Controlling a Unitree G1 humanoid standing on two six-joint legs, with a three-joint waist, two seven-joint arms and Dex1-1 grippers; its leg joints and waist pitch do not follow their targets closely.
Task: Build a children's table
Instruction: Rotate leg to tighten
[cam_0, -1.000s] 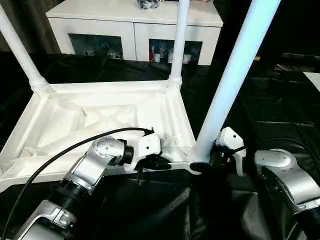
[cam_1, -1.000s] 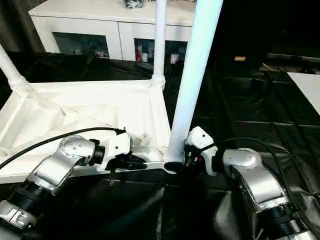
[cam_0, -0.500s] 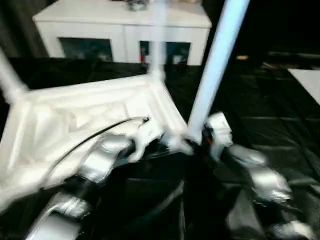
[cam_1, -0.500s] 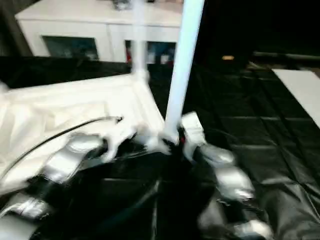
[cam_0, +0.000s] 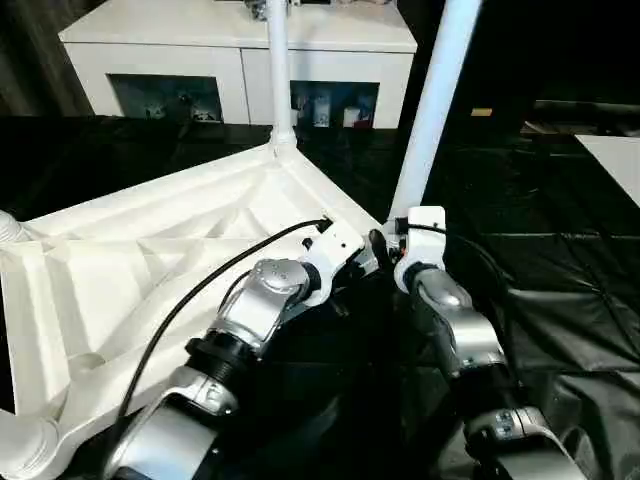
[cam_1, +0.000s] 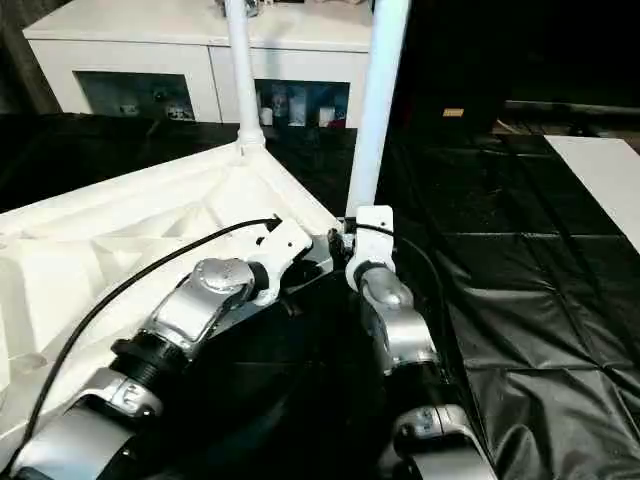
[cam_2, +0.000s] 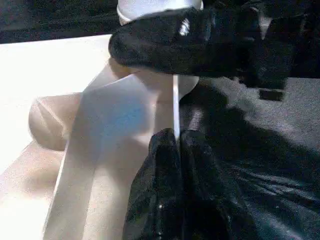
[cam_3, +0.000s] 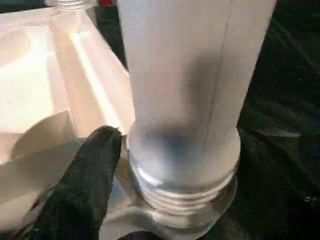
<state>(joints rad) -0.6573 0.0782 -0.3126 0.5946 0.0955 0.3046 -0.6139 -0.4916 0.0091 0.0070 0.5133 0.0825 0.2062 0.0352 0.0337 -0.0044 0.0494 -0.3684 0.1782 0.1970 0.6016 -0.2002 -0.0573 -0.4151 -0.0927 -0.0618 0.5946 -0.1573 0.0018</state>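
The children's table lies upside down, its white ribbed tabletop (cam_0: 150, 260) on black sheeting. One white leg (cam_0: 277, 70) stands in the far corner socket and another leg (cam_0: 435, 110) in the corner nearest my grippers. Two more leg bases (cam_0: 8, 228) (cam_0: 25, 445) show at the left edge. My left gripper (cam_2: 175, 142) is shut on the thin rim beside that near corner. My right gripper (cam_0: 397, 243) is closed around the near leg's threaded base (cam_3: 182, 185), and one black finger (cam_3: 95, 170) lies against the collar.
A white cabinet (cam_0: 240, 50) with glass doors stands behind the tabletop. Black sheeting (cam_0: 560, 250) covers the ground to the right, where a flat white board (cam_0: 615, 160) shows at the edge. A black cable (cam_0: 200, 290) runs along my left arm over the tabletop.
The whole view has swung. The tabletop now sits turned, its held corner pointing to the right and lying farther off. Both arms reach further forward, and both grippers have stayed at that corner.
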